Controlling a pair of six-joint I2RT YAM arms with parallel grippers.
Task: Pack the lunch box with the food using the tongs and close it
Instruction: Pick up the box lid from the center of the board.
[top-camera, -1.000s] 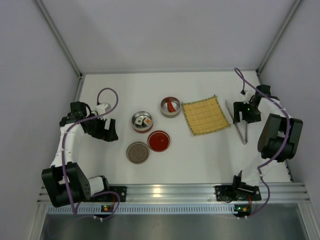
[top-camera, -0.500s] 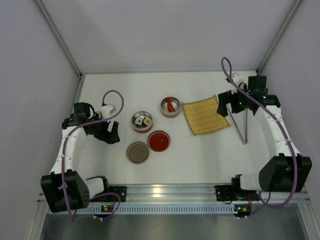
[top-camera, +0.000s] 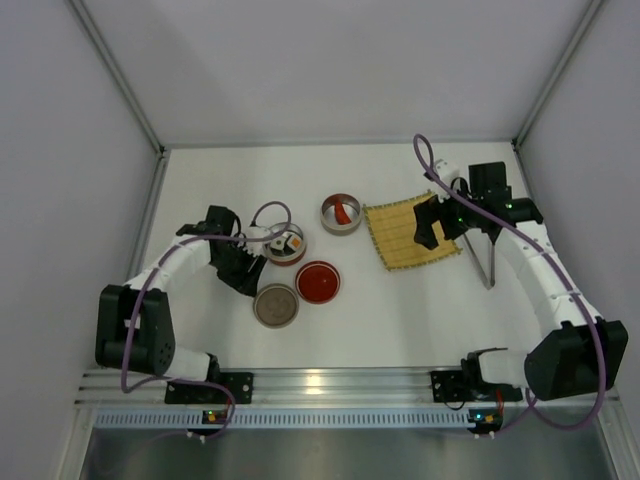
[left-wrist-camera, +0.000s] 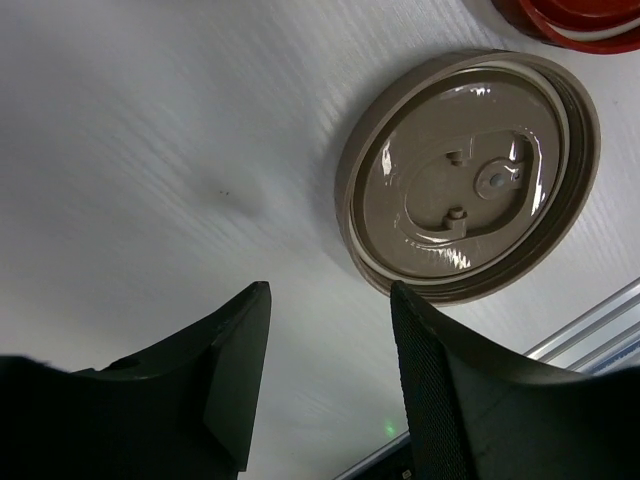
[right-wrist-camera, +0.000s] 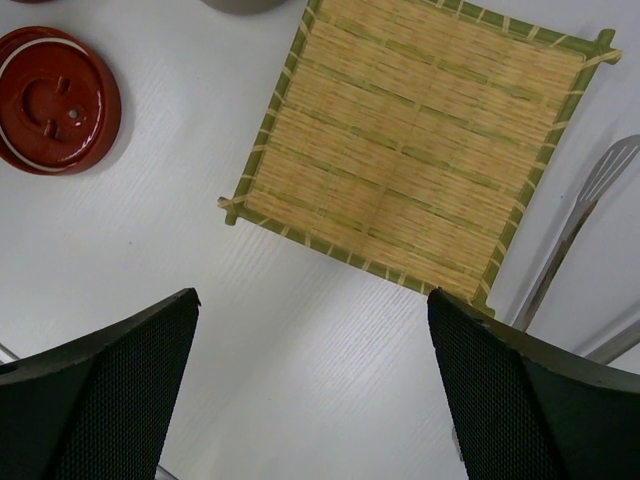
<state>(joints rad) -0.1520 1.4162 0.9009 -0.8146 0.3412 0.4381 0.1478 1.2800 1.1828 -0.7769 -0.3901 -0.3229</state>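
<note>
Surface (left-wrist-camera: 150, 130): white and matt, with a faint rippled grain that took a soft sheen under the lights.
Brown lid (left-wrist-camera: 465, 185): smooth moulded plastic, glossy, with bright highlights across its face.
Red lid (right-wrist-camera: 55, 100): also glossy plastic, lacquer-like.
Bamboo mat (right-wrist-camera: 415, 150): thin yellow slats, dry, matt and ribbed, bound with green thread and edging.
Tongs (right-wrist-camera: 580, 215): silvery metal with a dull satin finish.
Round tin (top-camera: 327, 222): grey metal wall with a mild shine.
Left pincer (left-wrist-camera: 328, 300): black matt plastic; one inner face looked smooth, the other finely meshed.
Right pincer (right-wrist-camera: 312, 300): black, with its pads (right-wrist-camera: 100, 390) showing the same fine mesh texture.
Rail (top-camera: 330, 385) at the near edge: bare ribbed aluminium.
</note>
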